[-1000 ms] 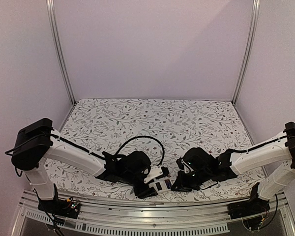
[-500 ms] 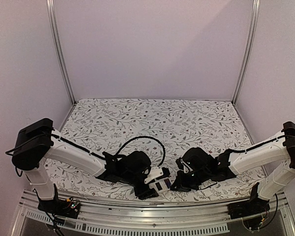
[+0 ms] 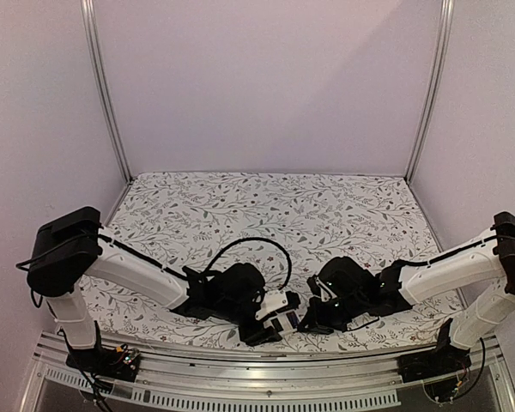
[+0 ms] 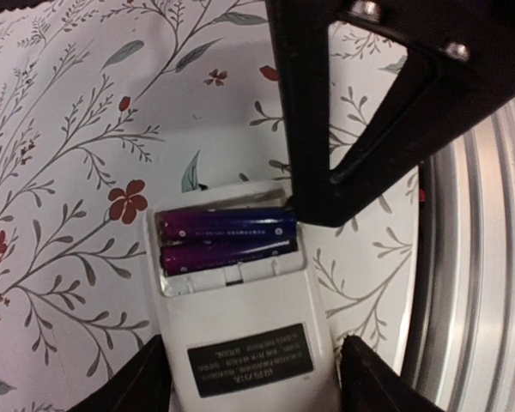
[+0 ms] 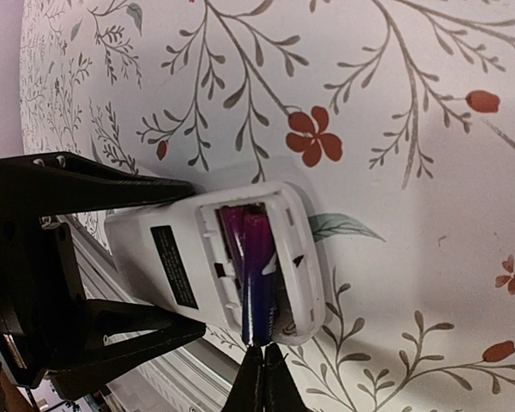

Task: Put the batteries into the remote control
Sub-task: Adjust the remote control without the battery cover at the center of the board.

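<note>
Lying back-up on the floral white tablecloth (image 3: 266, 215) near its front edge, the small flat white plastic remote control (image 4: 240, 326) runs left to right, its open slot end toward the right arm. Two thin dark purplish cylindrical batteries (image 4: 227, 227) sit side by side, crosswise in the slot. The left gripper (image 4: 253, 382) clamps the remote's long sides at the label end. The right gripper (image 5: 262, 369), tips pressed together, touches one battery's end.
</note>
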Robot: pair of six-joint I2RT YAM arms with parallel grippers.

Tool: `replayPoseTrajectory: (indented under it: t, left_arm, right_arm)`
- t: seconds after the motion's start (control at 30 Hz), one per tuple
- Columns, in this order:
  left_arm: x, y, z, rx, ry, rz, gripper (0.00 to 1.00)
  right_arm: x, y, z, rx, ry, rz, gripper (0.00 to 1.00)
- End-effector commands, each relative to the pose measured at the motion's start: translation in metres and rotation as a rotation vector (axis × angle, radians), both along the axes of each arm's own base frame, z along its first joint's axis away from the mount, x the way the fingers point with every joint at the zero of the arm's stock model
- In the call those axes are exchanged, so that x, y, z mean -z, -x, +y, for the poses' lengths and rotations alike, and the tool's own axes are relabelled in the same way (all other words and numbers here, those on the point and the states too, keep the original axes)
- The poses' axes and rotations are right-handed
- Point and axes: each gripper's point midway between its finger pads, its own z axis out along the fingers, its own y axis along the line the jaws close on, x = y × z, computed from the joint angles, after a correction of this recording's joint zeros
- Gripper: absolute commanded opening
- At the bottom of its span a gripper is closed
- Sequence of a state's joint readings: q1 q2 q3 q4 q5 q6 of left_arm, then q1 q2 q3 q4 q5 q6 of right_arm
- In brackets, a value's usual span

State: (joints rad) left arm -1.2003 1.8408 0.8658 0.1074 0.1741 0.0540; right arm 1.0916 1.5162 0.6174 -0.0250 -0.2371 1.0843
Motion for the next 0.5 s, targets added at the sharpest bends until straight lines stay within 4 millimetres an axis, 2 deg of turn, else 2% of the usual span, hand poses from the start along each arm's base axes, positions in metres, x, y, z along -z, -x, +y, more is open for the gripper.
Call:
replayPoseTrajectory:
  t: [0.0,0.47]
  left_arm:
    - [0.0273,0.0082,0.0175,0.016,-0.068,0.054,0.64]
    - [0.0289,0.0133,0.0230,0.036,-0.071,0.060,0.62]
  right_arm:
    - [0.0064,-0.0115,-0.0043,0.036,0.024,-0.037,0.01]
    - [0.0084,-0.0208,-0.0129,0.076,0.049,-0.055,0.00]
